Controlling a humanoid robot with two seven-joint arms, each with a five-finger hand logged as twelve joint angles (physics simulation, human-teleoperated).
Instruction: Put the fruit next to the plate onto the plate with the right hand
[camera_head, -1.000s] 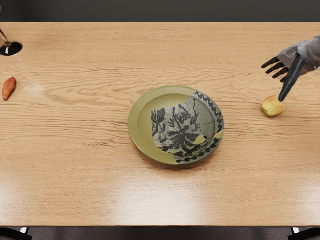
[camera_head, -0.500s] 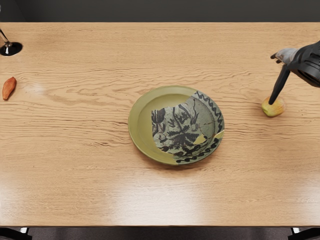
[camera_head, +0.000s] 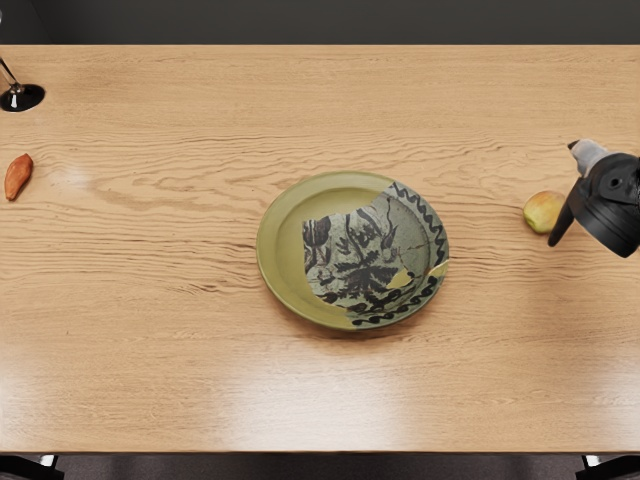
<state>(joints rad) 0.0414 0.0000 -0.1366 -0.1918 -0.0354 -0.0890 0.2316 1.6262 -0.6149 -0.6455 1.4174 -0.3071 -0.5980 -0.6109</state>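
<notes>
Fruit, yellowish and round, lies on the desk to the right of the plate and well apart from it, so none of the carrying is done. As I judge it, the task is at its opening: the grasp, the lift and the setting down are all left.

The right hand comes in at the picture's right edge and sits just beside the fruit's right side. It shows only as a dark rounded wrist, a black thumb pointing down and a bit of light grey behind, so I cannot tell how far open it is, or whether it touches the fruit. Nothing shows it holding anything.

The plate has nothing on it but its pattern. 1 reddish thing lies at the desk's far left edge.
</notes>
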